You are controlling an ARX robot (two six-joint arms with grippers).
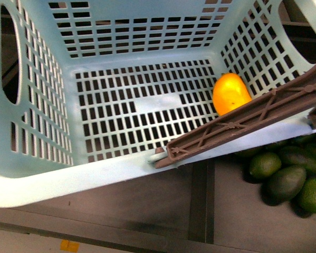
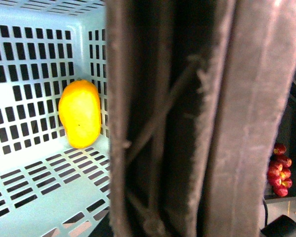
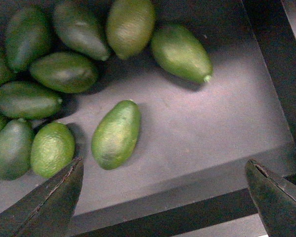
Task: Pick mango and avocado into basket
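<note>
The light teal basket [image 1: 36,179] fills the front view, tilted, with the yellow-orange mango [image 1: 230,93] lying on its slotted floor by the right wall. The same mango [image 2: 80,114] shows in the left wrist view. A brown basket handle [image 1: 247,117] crosses the near rim; in the left wrist view that handle [image 2: 187,123] fills the frame, and my left gripper, itself hidden, is shut on it. My right gripper [image 3: 165,197] hangs open over a dark shelf with several avocados. One avocado [image 3: 116,134] lies apart, just ahead of the fingertips [image 3: 54,195].
A pile of avocados [image 1: 289,179] lies on the dark shelf below the basket's right corner. The shelf has a raised front lip [image 3: 187,197] and a dark divider [image 1: 201,195]. Red fruits [image 2: 278,170] sit on a shelf far off.
</note>
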